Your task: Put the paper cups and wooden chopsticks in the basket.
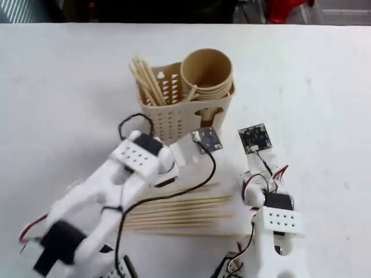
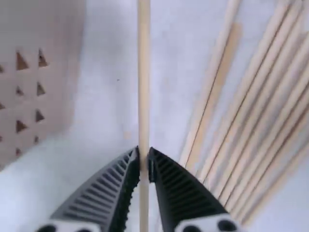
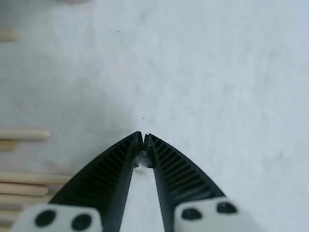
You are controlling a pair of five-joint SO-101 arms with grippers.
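**Operator:** What is on the table point(image 1: 58, 87)?

**Spotter:** Your left arm point(image 1: 116, 185) lies stretched toward the basket point(image 1: 174, 119), which stands upright near the middle of the table. The stacked paper cups point(image 1: 207, 72) sit in one side of the basket. The bundled chopsticks point(image 1: 146, 78) lean out of the other side.

**Operator:** And the remaining sticks?

**Spotter:** The loose chopsticks point(image 1: 185, 211) lie flat in a row on the table, in front of the basket and between your two arms.

**Operator:** And my grippers?

**Spotter:** Your left gripper point(image 2: 144, 162) is low beside the basket wall, and its fingers pinch a single chopstick point(image 2: 143, 72). Your right gripper point(image 3: 143, 140) hangs low over bare table near the stick ends, with its fingers pressed together on nothing.
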